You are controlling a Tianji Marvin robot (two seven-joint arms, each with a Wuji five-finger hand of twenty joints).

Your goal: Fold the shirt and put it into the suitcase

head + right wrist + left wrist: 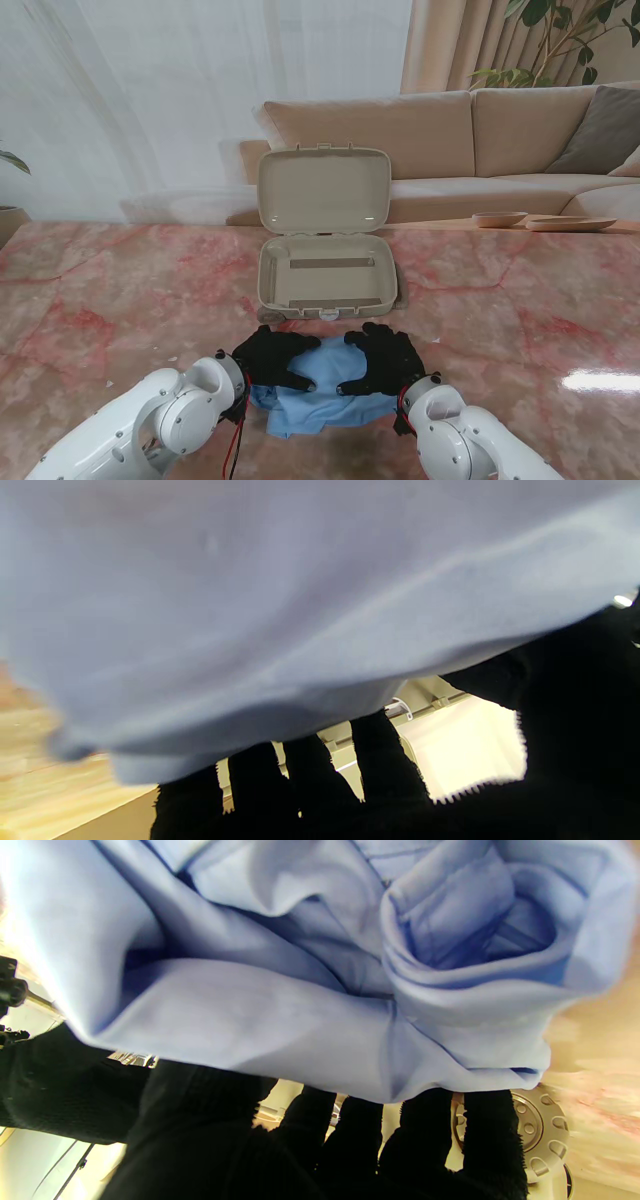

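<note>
light-blue bunched cloth shirt [318,398] held on pink marble surface [120,300], near edge | left hand [272,355] and right hand [385,358], black-gloved, fingers [480,1135] curled on cloth | open beige hard-shell suitcase [325,270] lay just beyond, straight ahead, equally near both hands

A light blue shirt [322,400] is lying bunched in a loosely folded, rumpled bundle on the counter, on the side nearer to me, its cloth showing deep creases and a rolled opening in the left wrist view. A beige hard-shell suitcase [325,275] is standing open just beyond the shirt, farther from me, its lid [324,190] propped upright and its shallow base lying flat, showing two straps across the inside.
</note>
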